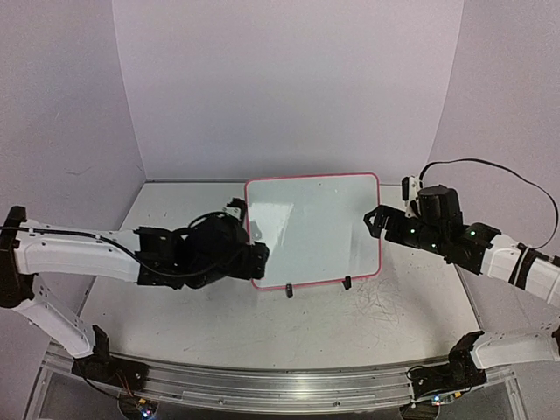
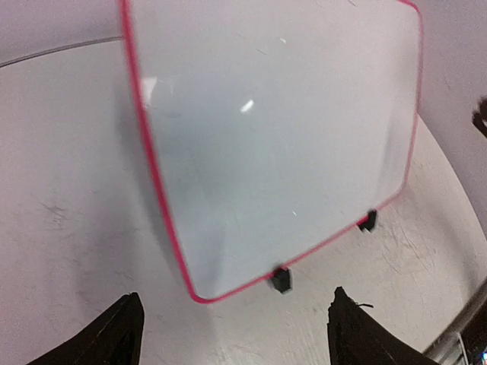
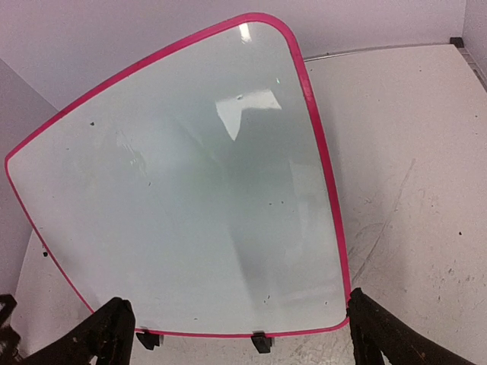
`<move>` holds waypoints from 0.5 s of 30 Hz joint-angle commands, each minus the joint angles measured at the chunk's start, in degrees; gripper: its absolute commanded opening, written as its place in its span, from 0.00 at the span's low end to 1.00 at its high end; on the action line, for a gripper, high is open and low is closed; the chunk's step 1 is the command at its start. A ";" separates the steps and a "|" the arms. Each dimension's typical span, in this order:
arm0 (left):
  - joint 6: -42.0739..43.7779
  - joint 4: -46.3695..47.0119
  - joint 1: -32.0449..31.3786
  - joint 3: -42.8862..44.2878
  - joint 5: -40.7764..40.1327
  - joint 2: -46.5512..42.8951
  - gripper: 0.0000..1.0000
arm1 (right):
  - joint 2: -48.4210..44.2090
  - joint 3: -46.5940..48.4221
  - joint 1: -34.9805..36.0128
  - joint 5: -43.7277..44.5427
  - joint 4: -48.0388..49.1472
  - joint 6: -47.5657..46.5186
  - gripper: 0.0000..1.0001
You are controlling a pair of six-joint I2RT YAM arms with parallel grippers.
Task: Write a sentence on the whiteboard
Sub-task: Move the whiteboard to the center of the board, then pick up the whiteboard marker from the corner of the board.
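- The left arm (image 1: 79,254) has long white shells with rounded edges, joined by black joint housings.
- The right arm (image 1: 500,258) is built alike: white links, black bands at the joints, and small green lights (image 1: 409,232) on its dark wrist block.
- The left gripper (image 2: 236,334) and the right gripper (image 3: 243,338) are black, with matt, tapering fingers (image 3: 377,334).
- A thin black cable (image 1: 499,164) loops from the right arm's wrist.
- A second cable (image 1: 122,247), also black, lies along the left arm's white link.
- Black bases (image 1: 96,357) sit on a silver rail (image 1: 280,385).

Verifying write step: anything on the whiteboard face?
No writing shows on the whiteboard face, only glare and small specks. Two black clip feet sit under its rim. Its back side is hidden.
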 commanded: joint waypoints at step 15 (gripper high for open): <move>11.30 -11.47 61.22 0.93 21.89 7.08 0.92 | -6.38 5.59 0.27 3.92 -2.66 -7.29 0.98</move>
